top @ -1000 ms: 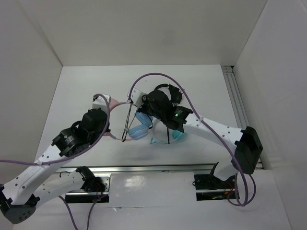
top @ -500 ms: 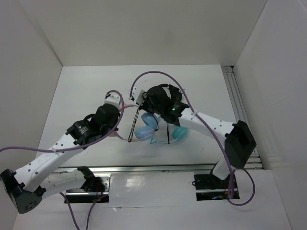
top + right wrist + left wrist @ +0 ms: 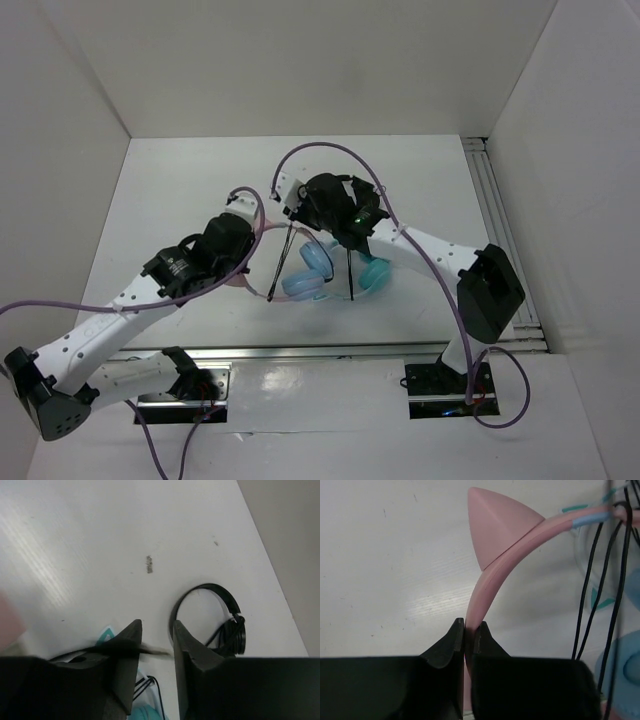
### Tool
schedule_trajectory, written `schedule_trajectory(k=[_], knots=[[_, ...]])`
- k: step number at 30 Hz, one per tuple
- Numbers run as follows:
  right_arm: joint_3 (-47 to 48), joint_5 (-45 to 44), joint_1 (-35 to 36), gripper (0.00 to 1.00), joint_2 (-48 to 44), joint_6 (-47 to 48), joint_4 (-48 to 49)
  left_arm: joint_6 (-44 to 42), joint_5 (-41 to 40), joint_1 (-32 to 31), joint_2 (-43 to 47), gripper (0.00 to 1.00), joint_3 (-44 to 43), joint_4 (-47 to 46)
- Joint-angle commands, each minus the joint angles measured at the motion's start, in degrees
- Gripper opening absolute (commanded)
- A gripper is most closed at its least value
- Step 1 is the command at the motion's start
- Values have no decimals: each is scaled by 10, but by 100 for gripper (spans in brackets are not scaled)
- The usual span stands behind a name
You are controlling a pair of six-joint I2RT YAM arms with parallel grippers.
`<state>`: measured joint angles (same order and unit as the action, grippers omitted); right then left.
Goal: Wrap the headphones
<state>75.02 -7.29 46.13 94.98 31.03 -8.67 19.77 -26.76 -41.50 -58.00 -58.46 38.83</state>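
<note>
The headphones [image 3: 308, 272] are held up over mid-table, with a pink headband [image 3: 485, 587], a pink cat ear [image 3: 497, 527] and light blue cups [image 3: 626, 666]. The thin black cable [image 3: 585, 615] runs in several strands across them. My left gripper [image 3: 469, 625] is shut on the headband just below the cat ear; it also shows in the top view [image 3: 252, 233]. My right gripper [image 3: 156, 630] hovers above the cups [image 3: 335, 222] with a narrow gap between its jaws. A blurred silver plug tip [image 3: 159, 651] crosses that gap.
Teal-cupped cat-ear headphones [image 3: 376, 272] lie right of the blue cups, their teal ear [image 3: 106, 636] showing under my right gripper. Small black headphones [image 3: 220, 615] lie beyond, partly under the right arm [image 3: 368, 195]. White walls enclose the table; a rail [image 3: 495, 215] runs along the right.
My left arm has moved slightly right with the headband, carrying the headphones to the right. My right gripper has lowered slightly above the cups.
</note>
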Motion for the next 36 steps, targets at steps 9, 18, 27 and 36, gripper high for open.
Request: schedule_trajectory(k=[9, 18, 27, 36], knots=[[30, -73, -61, 46, 10, -15, 47, -4, 81, 46, -29, 0, -48, 70], [14, -66, -83, 53, -1, -51, 62, 22, -5, 65, -134, 0, -98, 157], [14, -8, -97, 55, -7, -95, 57, 33, -16, 48, -205, 0, -137, 168], [8, 167, -142, 64, -19, -180, 58, 39, -68, 35, -258, 0, -211, 220]])
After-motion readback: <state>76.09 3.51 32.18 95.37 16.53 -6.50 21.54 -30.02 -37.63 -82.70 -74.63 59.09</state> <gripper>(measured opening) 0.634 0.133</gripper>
